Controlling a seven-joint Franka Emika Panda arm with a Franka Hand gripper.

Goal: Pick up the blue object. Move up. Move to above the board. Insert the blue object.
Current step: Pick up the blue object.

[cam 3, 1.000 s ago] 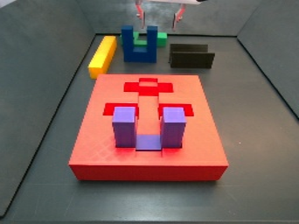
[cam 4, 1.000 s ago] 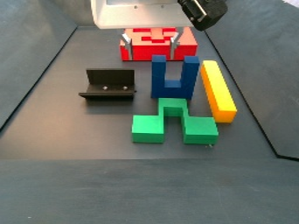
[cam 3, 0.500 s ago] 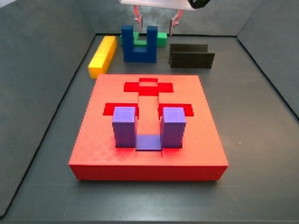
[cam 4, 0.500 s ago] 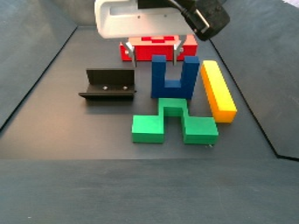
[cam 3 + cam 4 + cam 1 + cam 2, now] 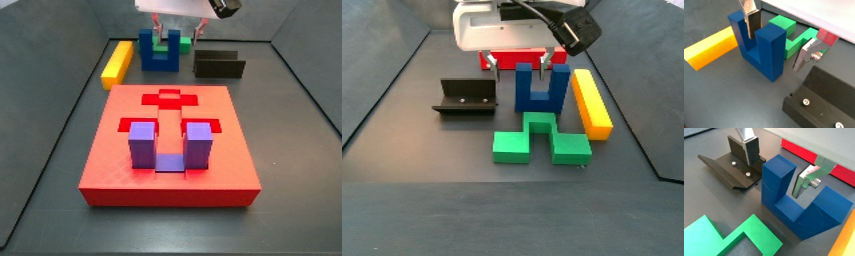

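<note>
In one side view we see the board (image 5: 523, 53) only as a red strip at twelve o'clock, the rest hidden behind the gripper (image 5: 541, 62). In a side view the blue object (image 5: 160, 55) hides most of the green block (image 5: 167, 43). The fixture (image 5: 817, 102) is cut off by a wrist view's edge.

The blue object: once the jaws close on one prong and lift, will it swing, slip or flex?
The blue object looks rigid, with hard straight edges, so flexing seems unlikely. The gripper straddles one prong, off the block's centre, so it may tilt slightly when lifted. Its faces look smooth and flat, which probably suits the flat pads, though some slip is possible.
</note>
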